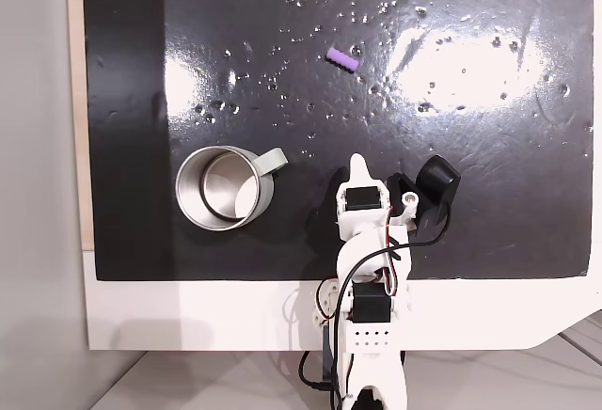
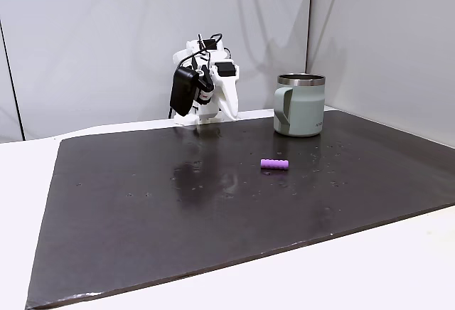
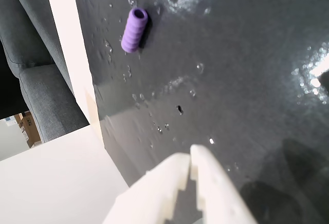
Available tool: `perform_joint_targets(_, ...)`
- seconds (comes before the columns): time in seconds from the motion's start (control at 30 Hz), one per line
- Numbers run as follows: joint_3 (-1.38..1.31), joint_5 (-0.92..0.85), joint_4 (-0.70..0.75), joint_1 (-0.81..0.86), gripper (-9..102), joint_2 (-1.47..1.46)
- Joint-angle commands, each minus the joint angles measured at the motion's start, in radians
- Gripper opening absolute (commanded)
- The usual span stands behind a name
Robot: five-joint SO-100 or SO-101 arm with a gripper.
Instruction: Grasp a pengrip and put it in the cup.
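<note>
The arm sits folded at the near edge of the top-down fixed view, its hand (image 3: 191, 158) closed to a narrow seam with nothing between the white fingertips, as the wrist view shows. The pengrip (image 1: 342, 56) lies on its side on the black mat (image 1: 489, 212), well apart from the hand and toward the far side, a little right of centre in that view; in the side-on fixed view it rests in the open (image 2: 274, 163), nearer the camera than the cup (image 2: 299, 105). The cup (image 1: 221, 188) stands upright to the left of the arm in the top-down view, handle toward the arm, well apart from the pengrip. Nothing is grasped yet, so the reach and the opening are both ahead. The risks look plain — the pengrip is a small, round tube and could roll away if one finger touches it first, and the glossy mat may let it slide. A poorly centred pinch might squeeze the soft tube out sideways — and a release off the rim would drop it beside the cup.
</note>
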Motion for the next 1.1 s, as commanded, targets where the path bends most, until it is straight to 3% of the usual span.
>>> perform_joint_targets(0.0,-0.003,-0.008,-0.044,-0.017,0,0.008)
perform_joint_targets(0.47,-0.008,-0.015,-0.046,-0.014,0,0.008)
perform_joint_targets(0.67,-0.155,-0.066,-0.02,0.005,0,-0.011)
perform_joint_targets(0.87,-0.535,-0.043,0.009,0.049,0,-0.503)
perform_joint_targets(1.07,-0.77,0.077,-0.021,0.083,0,-0.769)
